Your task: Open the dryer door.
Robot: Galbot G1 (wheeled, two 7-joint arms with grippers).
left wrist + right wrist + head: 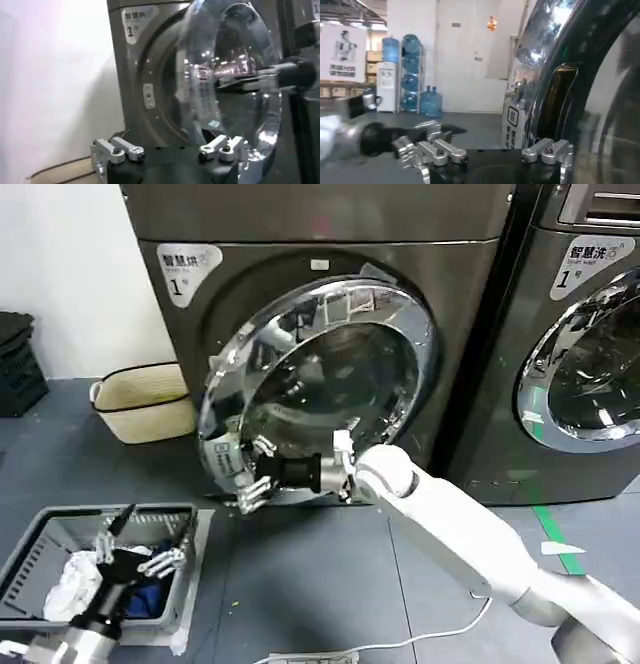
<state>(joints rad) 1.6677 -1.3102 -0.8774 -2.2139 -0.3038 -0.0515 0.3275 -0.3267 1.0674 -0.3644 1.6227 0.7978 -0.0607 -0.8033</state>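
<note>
The dryer (330, 324) stood dead ahead, dark grey with a "1" sticker at its upper left corner, and its round chrome-rimmed door (315, 384) hung partly swung out from the front panel, the free edge nearest the robot's left and tilted outward. The right gripper (255, 476) sat right at the lower left rim of that door, the white right arm (450, 524) stretched in from the lower right. In the right wrist view its fingers (442, 152) stood apart, with the door's shiny rim (545, 75) running up beside one of them; whether a finger was actually touching the rim was hard to judge from there.

Low on the robot's left, the left gripper (135, 559) hovered over a grey laundry basket (40, 544) holding white and blue cloth (75, 579). Its fingers (120, 150) were spread wide and held nothing in the left wrist view, which looked across at the dryer's front and the glass bowl of the door (230, 80), with the right arm's dark wrist (295, 75) reaching in behind it.

A cream woven basket (145, 399) rested on the floor left of the dryer, against the wall. A second machine (580, 334) stood just beside the dryer on the right.
</note>
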